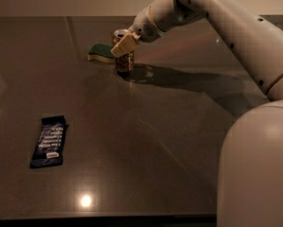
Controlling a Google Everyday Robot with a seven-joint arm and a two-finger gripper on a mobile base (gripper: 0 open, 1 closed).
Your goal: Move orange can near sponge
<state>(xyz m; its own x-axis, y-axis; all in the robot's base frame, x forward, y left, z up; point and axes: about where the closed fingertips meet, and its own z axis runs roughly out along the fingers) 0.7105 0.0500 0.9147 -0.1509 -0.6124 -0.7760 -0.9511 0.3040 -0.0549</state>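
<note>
The orange can [124,63] stands upright at the far middle of the dark table [160,141], just right of the green-topped sponge [101,52] and nearly touching it. My gripper [122,43] reaches in from the right and is opening around the can's upper part. One pale finger [126,44] crosses the front of the can and the other is hidden behind it. The can's base looks level with the table surface.
A dark blue snack bar wrapper [48,141] lies at the near left. My white arm [216,18] spans the upper right and its base [257,169] fills the lower right corner. The arm's shadow falls to the right of the can.
</note>
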